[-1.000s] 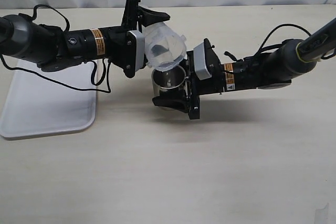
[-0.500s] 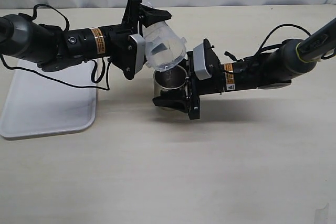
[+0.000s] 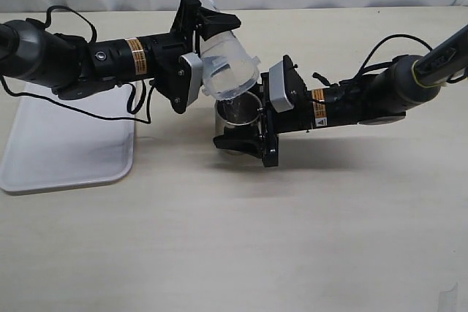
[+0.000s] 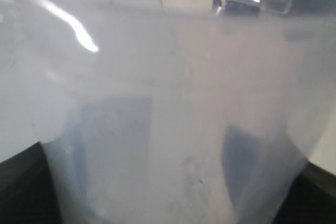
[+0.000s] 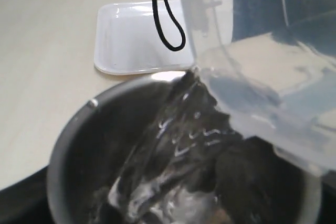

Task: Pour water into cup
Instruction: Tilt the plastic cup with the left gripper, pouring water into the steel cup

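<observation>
My left gripper (image 3: 208, 45) is shut on the translucent plastic beaker (image 3: 228, 67) and holds it tilted, spout down over the steel cup (image 3: 235, 116). The beaker fills the left wrist view (image 4: 168, 108). My right gripper (image 3: 245, 126) is shut on the steel cup and holds it on the table. In the right wrist view clear water (image 5: 168, 150) streams from the beaker's spout (image 5: 247, 93) into the cup's dark inside (image 5: 94, 156).
A white tray (image 3: 66, 147) lies at the left on the pale table (image 3: 241, 239), also showing in the right wrist view (image 5: 136, 38). A black cable (image 3: 95, 111) hangs from the left arm over the tray's edge.
The left gripper has tilted the beaker further, its spout lower over the cup. The right gripper and cup have stayed in place.
</observation>
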